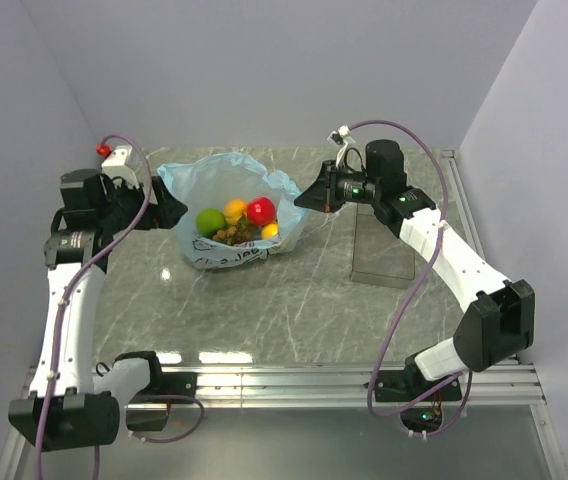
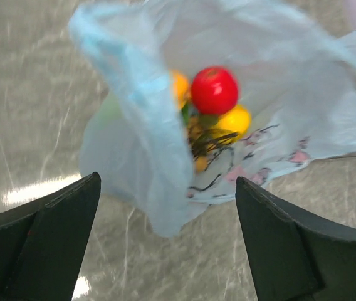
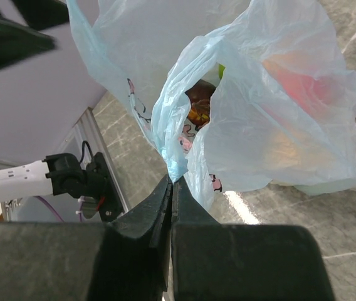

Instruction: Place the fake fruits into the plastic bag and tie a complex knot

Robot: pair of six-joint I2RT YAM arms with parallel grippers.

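The plastic bag (image 1: 192, 185), light blue and crinkly, stands open on the marble table. Inside lie the fake fruits: a green apple (image 1: 210, 221), an orange one (image 1: 235, 209), a red one (image 1: 260, 211), a yellow one (image 1: 270, 230) and a brown bunch (image 1: 236, 233). My left gripper (image 2: 167, 180) is open just left of the bag. A loose fold of the bag (image 2: 143, 119) hangs ahead of its fingers, ungripped. My right gripper (image 3: 172, 180) is shut on the bag's (image 3: 272, 113) right rim, holding it up. In the left wrist view the red fruit (image 2: 214, 90) shows in the bag's mouth.
A clear rectangular tray (image 1: 384, 252) stands right of the bag, under my right arm. A small red part (image 1: 103, 150) sits on my left arm, at the cable by its gripper. Walls close in the table on three sides; metal rails (image 1: 294, 380) run along the near edge.
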